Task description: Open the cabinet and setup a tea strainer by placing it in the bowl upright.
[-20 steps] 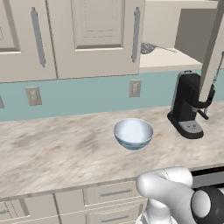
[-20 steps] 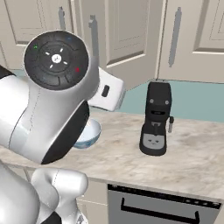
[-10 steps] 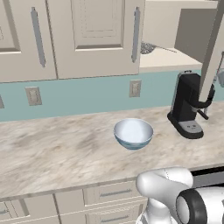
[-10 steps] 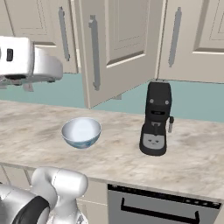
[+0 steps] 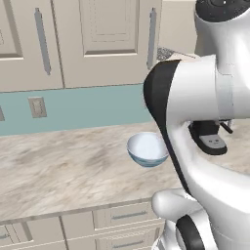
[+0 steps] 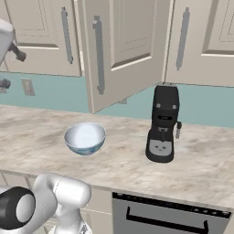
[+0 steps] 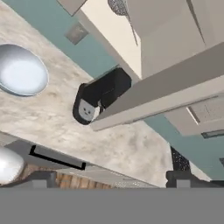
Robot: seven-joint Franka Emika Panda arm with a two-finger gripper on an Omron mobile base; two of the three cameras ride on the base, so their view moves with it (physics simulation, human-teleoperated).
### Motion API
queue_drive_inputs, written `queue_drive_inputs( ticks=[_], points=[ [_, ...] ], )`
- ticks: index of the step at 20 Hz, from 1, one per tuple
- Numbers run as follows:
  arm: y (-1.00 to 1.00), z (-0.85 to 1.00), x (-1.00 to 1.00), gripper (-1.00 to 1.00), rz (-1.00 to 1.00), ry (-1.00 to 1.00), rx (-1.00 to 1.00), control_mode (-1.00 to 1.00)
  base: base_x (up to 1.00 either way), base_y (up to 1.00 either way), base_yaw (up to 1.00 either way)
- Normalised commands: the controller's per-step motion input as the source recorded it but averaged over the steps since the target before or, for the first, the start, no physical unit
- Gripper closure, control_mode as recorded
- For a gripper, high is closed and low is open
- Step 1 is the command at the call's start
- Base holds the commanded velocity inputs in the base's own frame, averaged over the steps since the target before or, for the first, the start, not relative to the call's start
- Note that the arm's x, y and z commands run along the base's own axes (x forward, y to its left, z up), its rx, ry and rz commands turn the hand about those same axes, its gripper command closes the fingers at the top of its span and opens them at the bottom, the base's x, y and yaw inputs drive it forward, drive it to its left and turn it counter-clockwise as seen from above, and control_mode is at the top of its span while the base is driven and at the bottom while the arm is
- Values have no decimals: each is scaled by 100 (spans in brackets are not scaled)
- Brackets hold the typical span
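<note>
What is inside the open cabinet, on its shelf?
On the pale shelf of the cabinet sits the tea strainer, partly shown; the door hides the rest.

Cabinet (image 6: 123, 45) showing beige raised-panel doors with grey bar handles, bowl (image 6: 85, 138) showing white inside and pale blue outside, tea strainer (image 7: 118, 6) appearing grey and speckled, coffee machine (image 6: 162, 124) reading black, counter (image 6: 50, 137) showing beige marbling, backsplash (image 5: 93, 105) appearing teal

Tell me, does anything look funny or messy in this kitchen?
One beige cabinet door hangs swung open over the marble counter, above the black coffee machine. Nothing is spilled or broken: the white-and-blue bowl sits upright and empty.
</note>
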Motion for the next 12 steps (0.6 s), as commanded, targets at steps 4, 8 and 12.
queue_drive_inputs(
  ticks=[4,8,12],
  points=[
    [0,-34,89,-100,7,33,-51,-100,0,0,0],
    [-3,-31,75,-100,6,30,-43,-100,0,0,0],
    [-36,-10,40,-100,0,28,-12,-100,0,0,0]
  ],
)
